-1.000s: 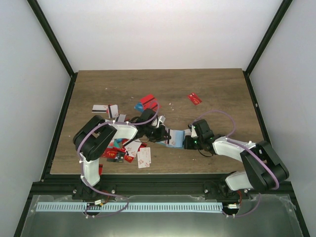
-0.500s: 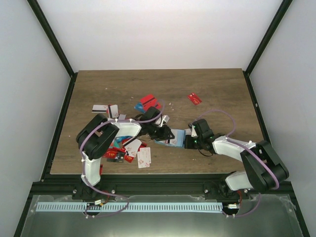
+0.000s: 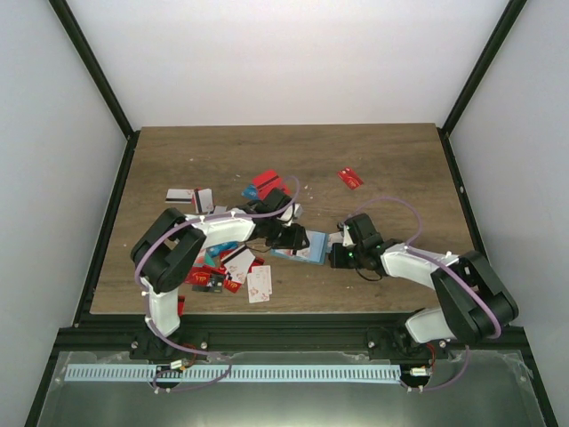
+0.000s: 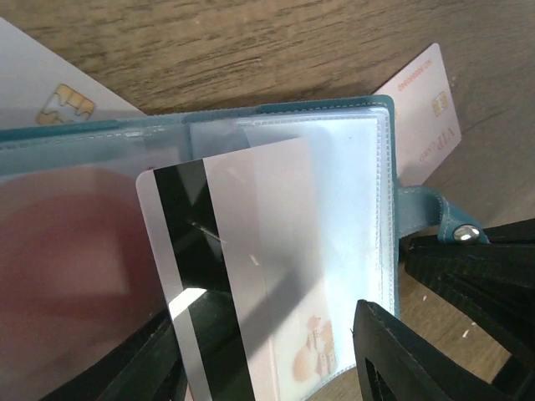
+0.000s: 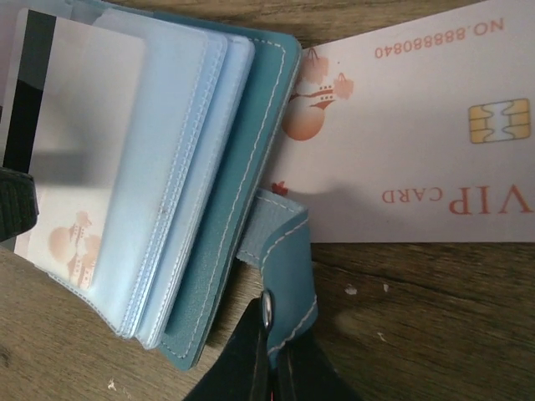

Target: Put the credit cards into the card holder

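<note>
Card holder point(image 3: 305, 248) lies open on the counter point(image 3: 400, 160), its strap point(image 5: 280, 267) clenched in the right jaws. Left jaws stand released around a striped card point(image 4: 251, 276), probably stiff and slick, half inside its clear pocket; push the exposed edge.

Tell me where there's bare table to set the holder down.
Bare: the table's back strip behind the cards; the back right corner beyond the lone red card. Crowded: the cards around the left arm, and the card holder between the left claw and right claw.
</note>
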Tool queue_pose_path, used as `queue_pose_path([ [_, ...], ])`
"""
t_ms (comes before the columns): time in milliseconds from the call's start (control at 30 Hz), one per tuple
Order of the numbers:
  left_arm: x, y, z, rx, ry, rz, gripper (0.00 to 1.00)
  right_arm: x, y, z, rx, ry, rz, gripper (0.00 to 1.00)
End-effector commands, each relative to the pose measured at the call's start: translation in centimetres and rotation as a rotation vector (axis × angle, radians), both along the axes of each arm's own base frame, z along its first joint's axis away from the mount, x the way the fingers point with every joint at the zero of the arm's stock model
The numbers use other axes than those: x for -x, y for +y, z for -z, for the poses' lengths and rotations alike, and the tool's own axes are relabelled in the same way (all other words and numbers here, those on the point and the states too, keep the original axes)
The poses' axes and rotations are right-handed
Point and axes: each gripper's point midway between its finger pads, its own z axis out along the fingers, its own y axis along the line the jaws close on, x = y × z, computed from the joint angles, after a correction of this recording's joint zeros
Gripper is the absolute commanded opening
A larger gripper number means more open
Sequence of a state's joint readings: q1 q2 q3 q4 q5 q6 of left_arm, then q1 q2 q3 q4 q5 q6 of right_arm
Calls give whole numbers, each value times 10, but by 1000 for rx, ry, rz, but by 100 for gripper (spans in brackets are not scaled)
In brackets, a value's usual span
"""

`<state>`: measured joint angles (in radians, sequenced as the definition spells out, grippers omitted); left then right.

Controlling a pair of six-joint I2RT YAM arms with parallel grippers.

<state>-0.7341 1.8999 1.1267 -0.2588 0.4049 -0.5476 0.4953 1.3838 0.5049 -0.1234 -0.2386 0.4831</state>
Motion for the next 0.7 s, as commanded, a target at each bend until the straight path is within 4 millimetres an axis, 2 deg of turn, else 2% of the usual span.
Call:
queue_pose_path([
  [0, -1, 13, -2, -97, -35, 0, 56, -6, 6, -2, 6, -9, -18, 1],
  [167, -2, 11, -6, -110, -63, 7, 57, -6, 8, 0, 2, -8, -26, 1],
  [367, -3, 8, 0, -162, -81, 28, 45, -8, 9, 0, 0, -10, -32, 1],
  [667, -2, -2, 7, -268, -114, 48, 46, -9, 10, -2, -4, -16, -39, 1],
])
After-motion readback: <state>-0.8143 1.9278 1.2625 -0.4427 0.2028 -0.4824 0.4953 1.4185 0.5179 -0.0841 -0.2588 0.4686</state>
